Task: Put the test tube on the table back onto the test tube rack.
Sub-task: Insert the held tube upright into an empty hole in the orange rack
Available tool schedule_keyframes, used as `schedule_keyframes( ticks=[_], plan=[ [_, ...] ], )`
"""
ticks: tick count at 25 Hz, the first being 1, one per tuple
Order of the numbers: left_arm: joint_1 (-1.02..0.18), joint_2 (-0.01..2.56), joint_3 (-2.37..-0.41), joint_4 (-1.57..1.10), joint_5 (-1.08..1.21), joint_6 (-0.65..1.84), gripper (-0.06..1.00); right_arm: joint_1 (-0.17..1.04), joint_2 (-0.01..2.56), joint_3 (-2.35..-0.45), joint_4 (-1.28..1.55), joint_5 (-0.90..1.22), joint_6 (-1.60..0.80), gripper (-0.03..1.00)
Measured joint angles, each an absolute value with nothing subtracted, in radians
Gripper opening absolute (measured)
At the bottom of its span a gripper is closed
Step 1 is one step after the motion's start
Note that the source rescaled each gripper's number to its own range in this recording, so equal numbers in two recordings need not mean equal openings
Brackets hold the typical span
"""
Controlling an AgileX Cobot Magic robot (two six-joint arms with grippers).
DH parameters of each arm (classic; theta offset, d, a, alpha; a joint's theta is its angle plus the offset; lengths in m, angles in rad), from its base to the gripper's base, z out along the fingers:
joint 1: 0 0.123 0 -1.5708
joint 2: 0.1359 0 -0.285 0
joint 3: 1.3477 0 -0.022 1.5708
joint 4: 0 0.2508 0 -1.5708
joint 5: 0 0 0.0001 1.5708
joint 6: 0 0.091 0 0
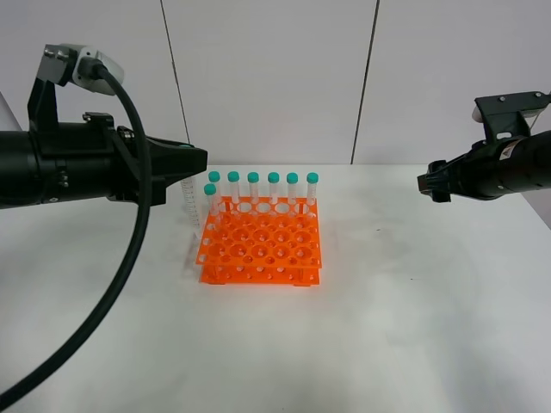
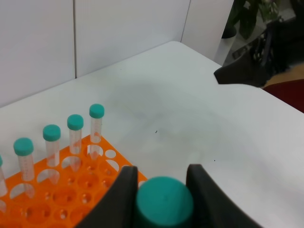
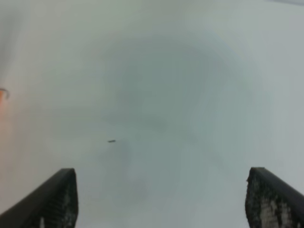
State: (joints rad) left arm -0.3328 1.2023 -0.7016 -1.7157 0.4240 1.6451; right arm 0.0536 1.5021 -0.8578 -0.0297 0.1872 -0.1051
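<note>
White panelled wall (image 1: 267, 77), thin dark vertical seams (image 1: 365, 82), leafy green plant (image 2: 248, 12) in the far background, soft even light

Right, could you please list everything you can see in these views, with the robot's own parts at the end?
table: one, white, under everything.
test tube rack: one, orange, middle of the table.
racked tubes: seven, clear with teal caps; six along the rack's back row, one in the next row at its left end.
test tube: one, clear with teal cap, gripped beside the rack's left edge.
cable: one, black, looping down at the far left.
left hand: one, black, shut on the test tube.
right hand: one, black, open and empty, above the table's right side.
</note>
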Motion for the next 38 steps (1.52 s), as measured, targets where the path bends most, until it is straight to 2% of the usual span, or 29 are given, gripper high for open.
schedule_keyframes(
  ticks=[28,38],
  plan=[
    [-0.333,1.202,-0.702,-1.716,0.443,1.645,0.0,0.049,1.433,-0.861,0.0,0.23,-0.108,0.73],
    [-0.333,1.202,-0.702,-1.713,0.443,1.645,0.0,0.045,1.353,-0.862,0.0,0.341,-0.107,0.73]
  ],
)
